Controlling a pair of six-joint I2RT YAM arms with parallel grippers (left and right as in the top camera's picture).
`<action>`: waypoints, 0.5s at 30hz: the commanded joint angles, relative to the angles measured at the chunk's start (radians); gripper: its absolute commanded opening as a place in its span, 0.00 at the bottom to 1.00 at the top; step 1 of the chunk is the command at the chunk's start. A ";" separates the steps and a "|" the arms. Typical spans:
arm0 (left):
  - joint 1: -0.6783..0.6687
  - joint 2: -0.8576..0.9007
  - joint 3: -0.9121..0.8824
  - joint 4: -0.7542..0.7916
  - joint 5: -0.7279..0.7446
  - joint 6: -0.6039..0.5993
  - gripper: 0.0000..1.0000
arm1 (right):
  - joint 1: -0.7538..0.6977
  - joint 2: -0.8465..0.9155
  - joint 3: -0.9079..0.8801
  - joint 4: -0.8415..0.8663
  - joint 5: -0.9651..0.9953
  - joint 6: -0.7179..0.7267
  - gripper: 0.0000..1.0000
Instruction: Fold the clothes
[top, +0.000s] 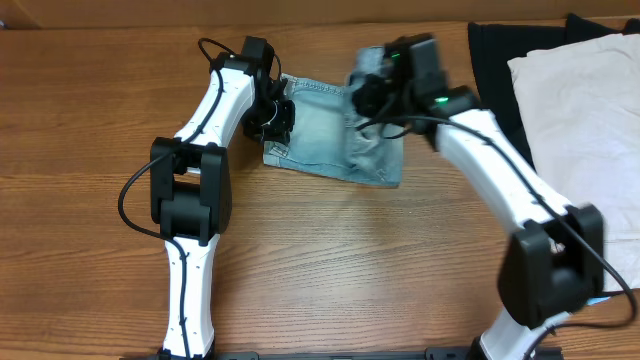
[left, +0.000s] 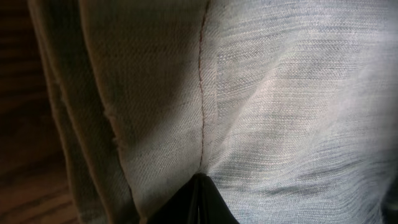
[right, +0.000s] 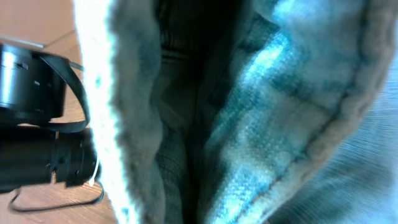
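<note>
A black cloth garment (top: 492, 55) lies on the brown wooden tabletop (top: 350, 270), just right of the right jaws. A larger cream-white fabric garment (top: 585, 105) overlaps it, farther right.

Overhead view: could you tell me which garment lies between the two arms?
The light-blue denim shorts; the cream-white garment and black garment lie far right.

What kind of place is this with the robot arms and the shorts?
Probably a robot lab or practice room. Two white-and-black robot arms stand at a brown wooden table, handling faded light-blue denim shorts, with a cream-white garment and a black garment lying to one side.
</note>
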 joint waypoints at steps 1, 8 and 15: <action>-0.002 0.032 -0.039 0.007 -0.058 -0.010 0.06 | 0.059 0.053 0.040 0.099 0.008 0.080 0.04; -0.002 0.032 -0.039 0.011 -0.055 -0.018 0.07 | 0.155 0.123 0.040 0.224 0.035 0.110 0.04; 0.020 0.030 -0.021 -0.009 -0.063 -0.025 0.70 | 0.157 0.123 0.040 0.222 0.054 0.109 1.00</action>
